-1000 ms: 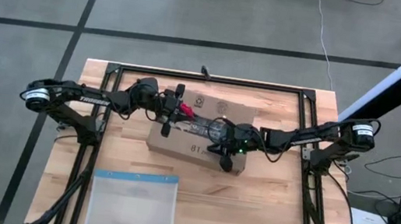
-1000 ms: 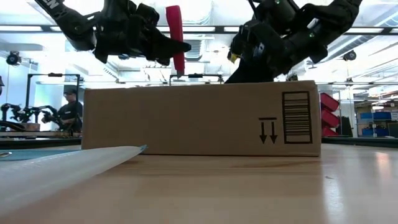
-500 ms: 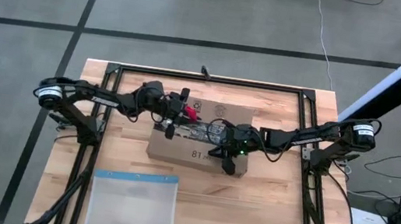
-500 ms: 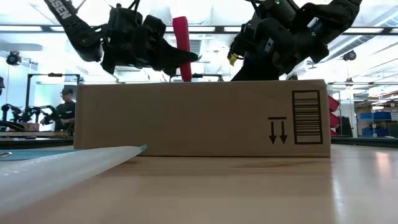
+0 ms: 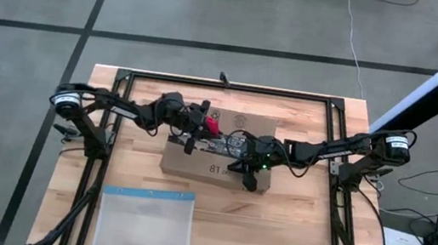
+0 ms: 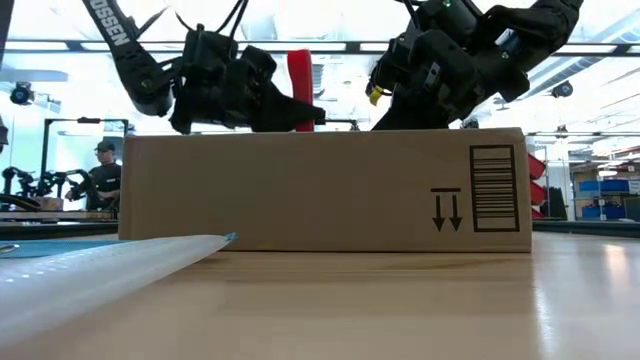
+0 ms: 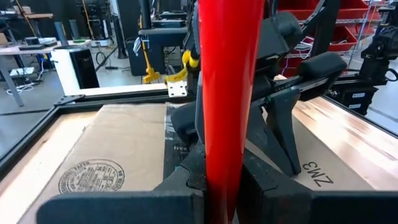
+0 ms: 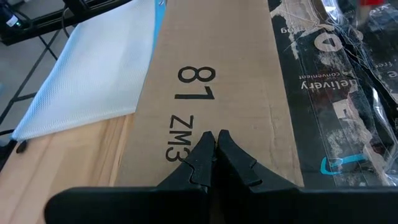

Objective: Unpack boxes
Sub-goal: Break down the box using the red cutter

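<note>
Tape-cutting step, I'd say: left gripper (image 5: 202, 123) clamps red tool (image 6: 300, 88) over the box (image 5: 217, 146) mid-worktop (image 5: 290, 227), right gripper (image 8: 215, 149), fingers closed empty, presses its top; next move needs the tip down into taped seam (image 8: 339, 87).

My two arms are matte black, jointed tubes with round silver-white caps at their bases. White lettering runs along the left arm (image 6: 120, 40). A yellow tag marks the right arm (image 6: 450, 55), beside black cables.
</note>
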Robot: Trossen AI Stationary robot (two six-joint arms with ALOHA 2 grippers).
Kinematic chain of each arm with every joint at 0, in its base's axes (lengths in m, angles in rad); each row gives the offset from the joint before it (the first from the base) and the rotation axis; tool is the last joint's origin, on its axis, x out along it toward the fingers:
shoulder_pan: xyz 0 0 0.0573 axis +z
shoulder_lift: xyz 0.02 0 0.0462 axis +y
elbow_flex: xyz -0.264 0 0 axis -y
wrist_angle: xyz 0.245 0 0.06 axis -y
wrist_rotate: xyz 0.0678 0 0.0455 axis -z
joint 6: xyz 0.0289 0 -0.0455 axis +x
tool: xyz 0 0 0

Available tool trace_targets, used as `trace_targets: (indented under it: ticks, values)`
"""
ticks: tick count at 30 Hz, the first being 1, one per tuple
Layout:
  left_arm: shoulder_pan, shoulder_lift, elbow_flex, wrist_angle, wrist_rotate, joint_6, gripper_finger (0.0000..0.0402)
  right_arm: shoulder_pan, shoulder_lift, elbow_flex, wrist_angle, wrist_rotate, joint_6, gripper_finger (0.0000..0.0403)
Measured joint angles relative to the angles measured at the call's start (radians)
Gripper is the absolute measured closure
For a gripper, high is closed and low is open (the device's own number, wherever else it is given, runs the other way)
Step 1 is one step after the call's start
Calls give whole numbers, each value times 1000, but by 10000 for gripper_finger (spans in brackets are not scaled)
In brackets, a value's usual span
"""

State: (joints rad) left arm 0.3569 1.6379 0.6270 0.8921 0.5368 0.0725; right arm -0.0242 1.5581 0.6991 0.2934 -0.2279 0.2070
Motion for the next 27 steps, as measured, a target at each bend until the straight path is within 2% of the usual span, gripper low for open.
trace_targets:
  ticks: [6,27]
  values:
    - [0,23,0,46,5,-25,379,0,1,0,2,0,0,403]
    - [-5,41,0,35,5,-53,379,0,1,-1,8,2,0,403]
